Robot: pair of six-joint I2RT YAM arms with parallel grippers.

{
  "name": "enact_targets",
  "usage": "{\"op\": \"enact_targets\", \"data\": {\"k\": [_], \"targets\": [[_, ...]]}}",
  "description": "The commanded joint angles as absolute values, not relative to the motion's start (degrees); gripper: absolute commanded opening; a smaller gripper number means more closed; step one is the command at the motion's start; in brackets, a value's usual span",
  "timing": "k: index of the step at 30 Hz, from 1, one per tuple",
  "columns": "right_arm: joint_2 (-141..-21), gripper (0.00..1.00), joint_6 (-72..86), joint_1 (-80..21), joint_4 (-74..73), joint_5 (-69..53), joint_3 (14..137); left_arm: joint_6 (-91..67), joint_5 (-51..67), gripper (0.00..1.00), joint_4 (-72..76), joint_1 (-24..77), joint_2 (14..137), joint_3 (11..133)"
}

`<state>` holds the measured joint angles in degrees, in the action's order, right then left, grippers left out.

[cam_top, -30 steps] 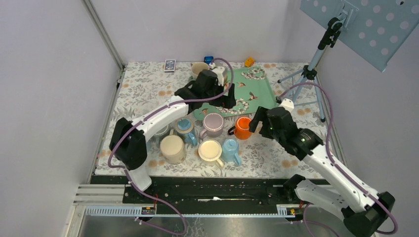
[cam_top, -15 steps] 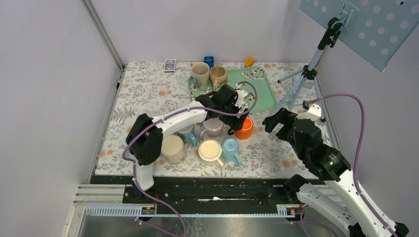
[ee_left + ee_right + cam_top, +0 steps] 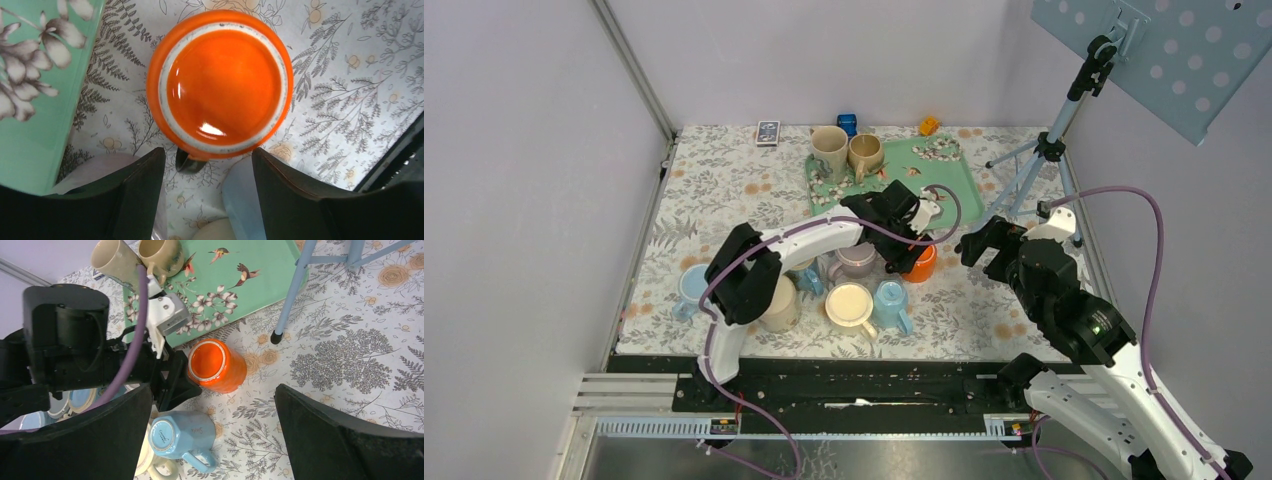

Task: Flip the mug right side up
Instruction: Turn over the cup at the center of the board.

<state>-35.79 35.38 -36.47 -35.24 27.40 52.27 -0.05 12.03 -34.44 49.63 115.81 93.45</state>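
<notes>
The orange mug (image 3: 921, 263) stands upside down on the flowered cloth, just off the green tray's front corner. Its glazed base (image 3: 220, 85) faces up, and its dark handle (image 3: 189, 161) points toward my left wrist camera. My left gripper (image 3: 902, 257) hangs right over the mug's near side, open. Its fingers (image 3: 135, 195) stand on either side of the handle without touching it. In the right wrist view the orange mug (image 3: 217, 365) lies ahead of my right gripper (image 3: 212, 390), which is wide open and holds nothing. From above, the right gripper (image 3: 984, 245) is raised to the mug's right.
A light blue mug (image 3: 891, 300), a cream mug (image 3: 850, 303), a lilac mug (image 3: 856, 255) and a tan mug (image 3: 774, 300) crowd the orange mug's left. The green tray (image 3: 954, 185) carries two beige mugs (image 3: 829, 148). A tripod (image 3: 1044, 150) stands at the right.
My left arm swung from the tray down to the orange mug, and its jaws have narrowed around the handle. My right arm pulled back to the right, then stayed still.
</notes>
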Motion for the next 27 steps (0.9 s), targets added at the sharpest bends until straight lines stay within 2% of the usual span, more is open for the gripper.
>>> {"op": "enact_targets", "data": {"k": [1, 10, 15, 24, 27], "targets": [[-36.1, 1.0, 34.0, -36.8, -33.3, 28.7, 54.3, 2.1, 12.9, 0.66, -34.2, 50.1, 117.9, 96.9], [-35.9, 1.0, 34.4, -36.9, -32.8, 27.4, 53.3, 2.5, 12.2, 0.52, -32.2, 50.6, 119.9, 97.2], [-35.8, 1.0, 34.9, -36.8, -32.8, 26.8, 52.7, 2.4, 12.4, 0.41, -31.4, 50.6, 120.0, 97.1], [-36.2, 1.0, 35.5, -36.9, -31.9, 25.3, 51.3, 1.2, 11.3, 0.01, -28.8, 50.5, 118.7, 96.1], [-36.2, 1.0, 36.1, -36.9, -30.5, 24.0, 50.0, 0.5, 9.5, 0.0, -26.5, 50.6, 116.8, 94.5]]}}
